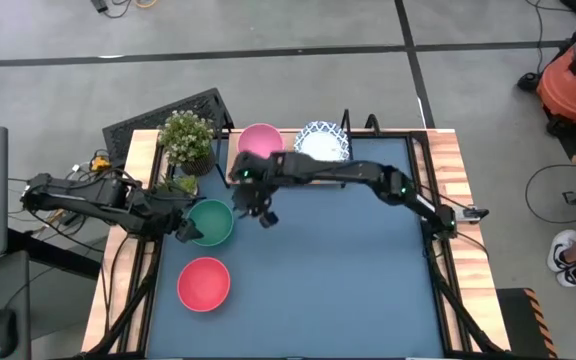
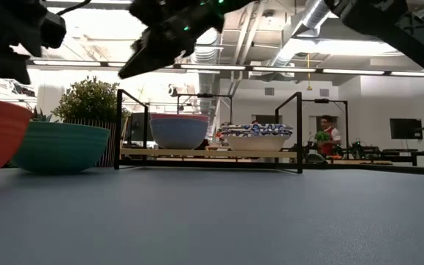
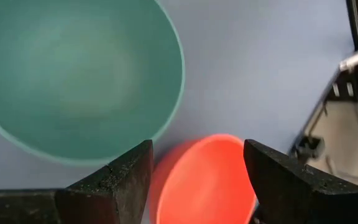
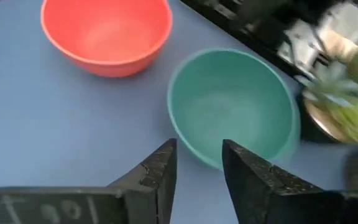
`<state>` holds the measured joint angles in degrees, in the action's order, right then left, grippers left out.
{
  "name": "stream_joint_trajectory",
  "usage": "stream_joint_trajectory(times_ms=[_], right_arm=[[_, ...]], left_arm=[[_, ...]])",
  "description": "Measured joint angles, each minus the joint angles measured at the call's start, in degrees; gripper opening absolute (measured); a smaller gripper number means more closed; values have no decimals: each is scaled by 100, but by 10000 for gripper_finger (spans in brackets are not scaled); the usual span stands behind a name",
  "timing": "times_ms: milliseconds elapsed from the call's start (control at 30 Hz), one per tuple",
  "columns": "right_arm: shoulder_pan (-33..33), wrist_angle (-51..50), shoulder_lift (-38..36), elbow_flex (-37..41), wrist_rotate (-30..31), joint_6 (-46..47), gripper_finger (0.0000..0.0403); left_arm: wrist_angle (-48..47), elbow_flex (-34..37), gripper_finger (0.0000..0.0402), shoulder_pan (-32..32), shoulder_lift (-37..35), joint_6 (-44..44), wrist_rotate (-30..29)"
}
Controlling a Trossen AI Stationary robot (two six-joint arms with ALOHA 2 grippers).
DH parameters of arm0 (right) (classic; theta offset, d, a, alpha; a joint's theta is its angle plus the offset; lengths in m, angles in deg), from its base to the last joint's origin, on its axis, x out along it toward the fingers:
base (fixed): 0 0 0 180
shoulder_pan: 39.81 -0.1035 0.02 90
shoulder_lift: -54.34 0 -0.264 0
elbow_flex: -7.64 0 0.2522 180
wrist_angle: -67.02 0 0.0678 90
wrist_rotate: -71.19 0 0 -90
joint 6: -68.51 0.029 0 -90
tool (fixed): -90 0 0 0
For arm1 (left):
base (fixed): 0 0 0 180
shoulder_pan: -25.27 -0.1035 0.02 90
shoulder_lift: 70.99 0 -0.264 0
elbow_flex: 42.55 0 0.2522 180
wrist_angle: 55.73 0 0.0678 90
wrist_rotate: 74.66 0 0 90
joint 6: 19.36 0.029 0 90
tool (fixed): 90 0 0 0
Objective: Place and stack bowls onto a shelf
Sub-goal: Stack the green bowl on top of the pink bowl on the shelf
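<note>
A green bowl and a red bowl sit upright on the blue mat. On the shelf at the far edge stand a pink bowl, nested in a blue one, and a stack of white patterned bowls. My left gripper hovers open above the green bowl's left rim; the red bowl shows past its fingers. My right gripper hangs in the air just right of the green bowl, slightly open and empty, pointing toward it.
A potted plant stands at the table's far left corner, beside the shelf and behind the green bowl. The right half of the mat is bare. A person stands in the room beyond the table.
</note>
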<state>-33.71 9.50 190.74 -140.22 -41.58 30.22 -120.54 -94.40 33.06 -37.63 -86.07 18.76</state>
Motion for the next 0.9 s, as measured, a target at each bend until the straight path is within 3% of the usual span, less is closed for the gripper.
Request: stream_joint_trajectory(times_ms=[200,400,900], right_arm=[[-337,822,504,4,239,111,179],[-460,1572,818,-4,499,93,189],[-437,1223,926,55,497,74,179]], left_arm=[[-390,0,235,2,-153,-71,658],[-714,-2,235,2,-251,-190,819],[-861,-2,235,7,-266,-37,584]])
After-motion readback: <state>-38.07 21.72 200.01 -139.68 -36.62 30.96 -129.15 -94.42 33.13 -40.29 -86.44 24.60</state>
